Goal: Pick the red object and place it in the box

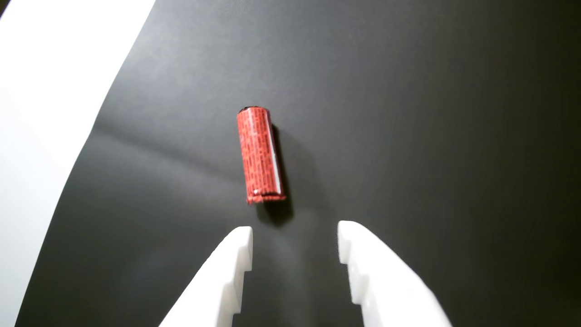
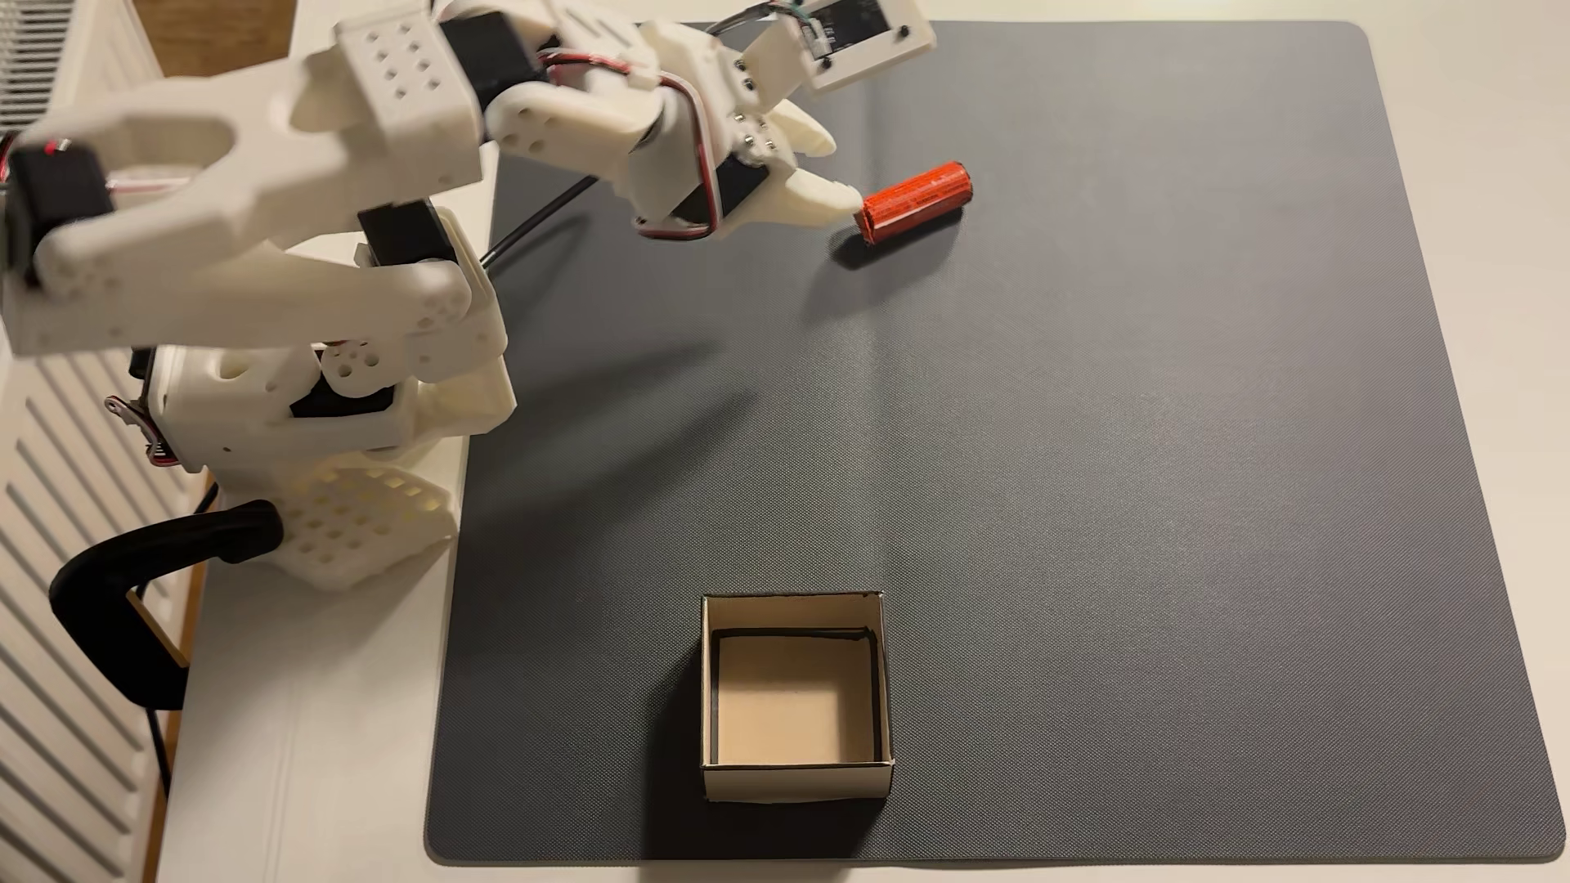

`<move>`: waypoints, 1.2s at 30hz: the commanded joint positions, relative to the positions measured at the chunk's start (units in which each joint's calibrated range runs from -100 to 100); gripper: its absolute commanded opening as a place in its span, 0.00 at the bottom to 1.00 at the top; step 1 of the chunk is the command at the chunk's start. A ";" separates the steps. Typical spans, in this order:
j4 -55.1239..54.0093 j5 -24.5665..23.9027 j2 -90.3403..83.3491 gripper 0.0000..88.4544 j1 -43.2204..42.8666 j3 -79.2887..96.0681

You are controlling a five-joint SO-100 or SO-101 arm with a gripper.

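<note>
**Approach to red object, grasp not yet made**

Cylinder status: the red object (image 2: 916,202) lies on its side on the dark mat (image 2: 1104,467), at the far side of the surface in the fixed view, right of the arm (image 2: 255,195). In the wrist view the red object (image 1: 259,154) rests lengthwise, its crimped end nearest the camera, apart from both fingers and slightly left of the midline between them.

Gripper (image 1: 295,231): jaws slightly open and still opening, nothing between them. In the fixed view the gripper (image 2: 837,174) sits just beside the near-left end of the cylinder; one fingertip appears to meet that end, though the wrist view shows a clear gap, so contact cannot be confirmed.

Box (image 2: 796,696): open-topped, empty, at the near edge of the mat, well apart from the cylinder.

Assessment: the step in hand is the reach before pickup. The next move calls for advancing until the fingers straddle the body, with a small correction to the left, then closing across its width. Closing early risks nudging the roll away.
</note>
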 commanded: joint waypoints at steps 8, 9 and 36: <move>-17.39 0.24 27.28 0.23 -0.15 -10.00; -18.26 0.24 29.15 0.23 -0.22 -10.64; -31.72 -0.28 58.49 0.23 -4.75 -20.70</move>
